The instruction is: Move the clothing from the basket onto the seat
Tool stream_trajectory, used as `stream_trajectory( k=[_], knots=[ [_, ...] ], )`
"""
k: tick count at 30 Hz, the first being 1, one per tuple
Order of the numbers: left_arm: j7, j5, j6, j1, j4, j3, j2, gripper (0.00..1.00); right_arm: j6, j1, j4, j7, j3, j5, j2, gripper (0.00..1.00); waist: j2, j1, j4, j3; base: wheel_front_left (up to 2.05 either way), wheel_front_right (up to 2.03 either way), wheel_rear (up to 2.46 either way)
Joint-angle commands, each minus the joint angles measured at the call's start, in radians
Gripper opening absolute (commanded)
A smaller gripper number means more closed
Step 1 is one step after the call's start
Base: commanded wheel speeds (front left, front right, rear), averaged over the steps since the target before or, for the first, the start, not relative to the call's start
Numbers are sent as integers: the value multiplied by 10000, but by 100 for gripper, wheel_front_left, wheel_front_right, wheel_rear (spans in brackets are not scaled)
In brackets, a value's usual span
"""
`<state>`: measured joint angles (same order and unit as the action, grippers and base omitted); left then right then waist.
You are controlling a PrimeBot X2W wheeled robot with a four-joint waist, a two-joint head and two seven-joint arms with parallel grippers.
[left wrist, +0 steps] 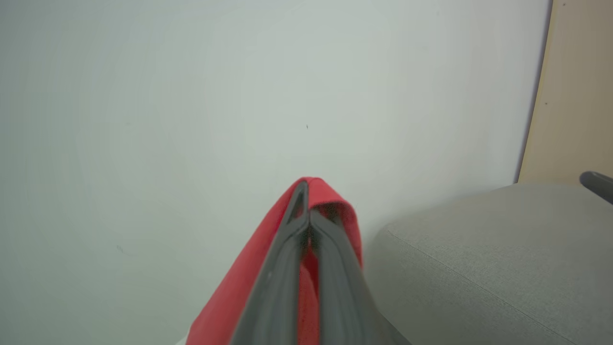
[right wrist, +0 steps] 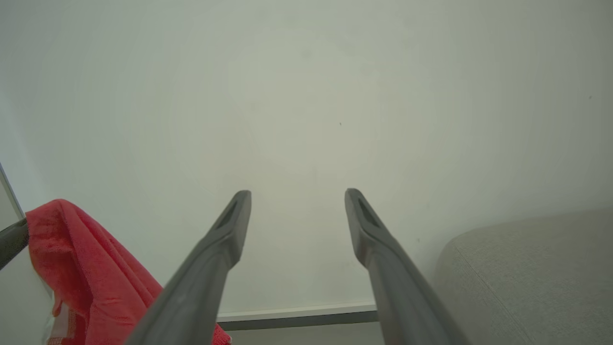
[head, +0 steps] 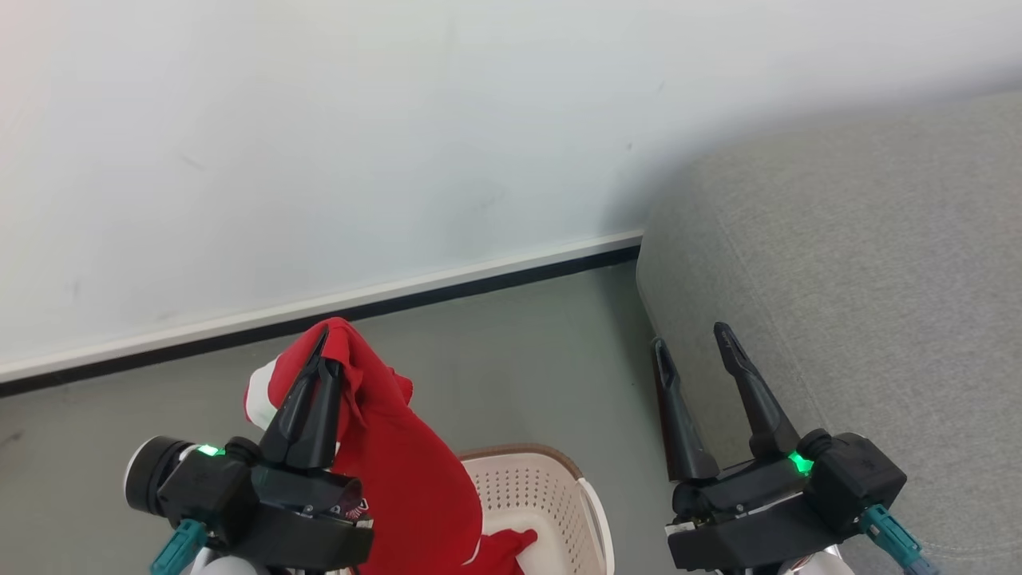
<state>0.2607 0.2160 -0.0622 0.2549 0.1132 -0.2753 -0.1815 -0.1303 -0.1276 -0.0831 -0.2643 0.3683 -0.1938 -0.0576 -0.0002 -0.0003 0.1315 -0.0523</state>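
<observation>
Head view: the left gripper (head: 322, 347) has its two dark fingers pressed together on a fold of the red garment (head: 399, 471), pinching it at the peak of the cloth. The garment hangs from the fingertips down that gripper's right side. Its lower end lies inside the basket (head: 523, 495), which stands on the grey floor (head: 519, 359) below and just right of the left gripper. The right gripper (head: 691, 337) holds nothing, its fingers spread well apart beside the left edge of the seat (head: 878, 263). The seat lies well apart from the held garment, to its right. Left wrist view: red cloth wraps over the closed fingertips, with the white wall (left wrist: 191, 96) behind.
</observation>
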Motion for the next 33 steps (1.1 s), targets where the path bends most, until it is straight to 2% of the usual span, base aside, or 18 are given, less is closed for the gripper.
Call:
stream_trajectory(
  k=[1,9,15,23,33],
  knots=[
    [55,-66,65,-23,79,69,55,0,-8,100,-9,-16,151,-120,-74,100,2,3,182,258,0,0,0],
    [55,-389,401,427,46,83,328,0,-8,15,398,-14,940,-554,-198,100,2,3,151,285,0,0,0],
    [55,-629,740,822,57,-192,531,0,-8,-451,929,-16,2142,-1141,-612,100,2,3,134,322,0,0,0],
    [55,-759,1232,1414,160,-708,781,0,-8,-1657,2229,-15,4042,-2163,-1005,100,2,3,204,304,0,0,0],
    [56,-972,1559,1790,146,-1656,1017,0,-8,-2352,2806,-14,4590,-2233,-1104,100,2,3,148,322,0,0,0]
  ],
)
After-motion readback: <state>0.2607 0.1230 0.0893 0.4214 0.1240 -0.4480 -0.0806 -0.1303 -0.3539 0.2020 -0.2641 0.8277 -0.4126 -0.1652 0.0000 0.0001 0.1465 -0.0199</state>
